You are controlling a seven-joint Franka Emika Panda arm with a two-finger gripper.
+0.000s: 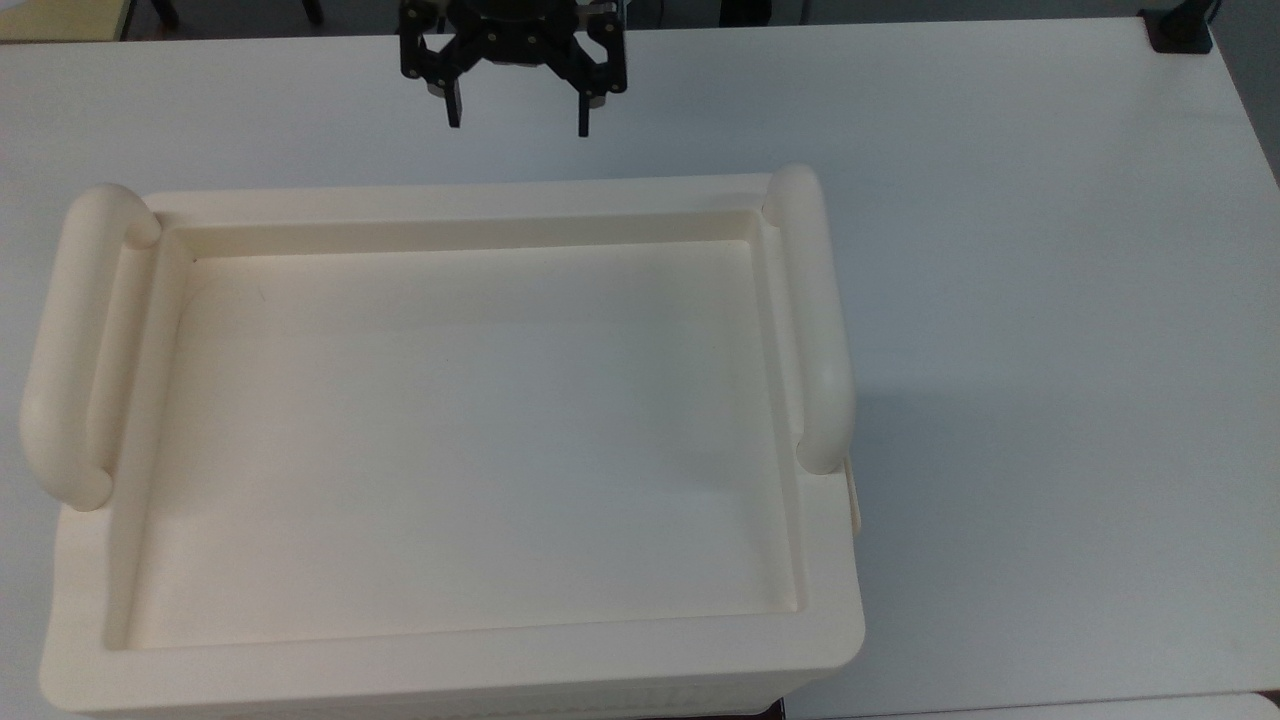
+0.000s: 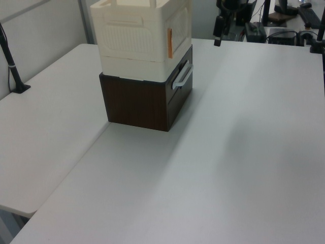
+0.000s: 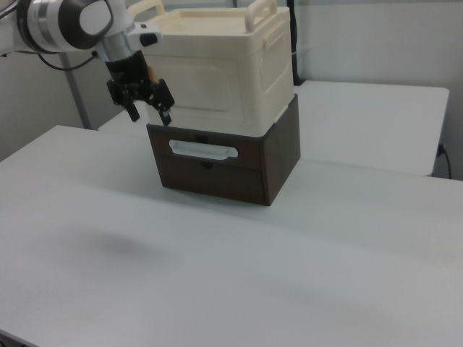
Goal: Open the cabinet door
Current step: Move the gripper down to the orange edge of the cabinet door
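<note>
Spread wide and holding nothing, our jaws hang on the gripper (image 1: 516, 126) above the white table (image 1: 1050, 300). We see the cream cabinet (image 3: 217, 79) stacked on a dark brown drawer unit (image 3: 231, 166). Its closed cabinet door (image 3: 206, 87) faces us, with the gripper (image 3: 148, 113) just beside it at the right view's left.

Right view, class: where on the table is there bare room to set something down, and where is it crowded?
Bare: the white table stretching from the dark wooden drawer unit to the near edge, and the stretch to the right view's right of the cabinet. Crowded: the cabinet's front face, where the gripper hangs, jaws open, just above the drawer handle.
</note>
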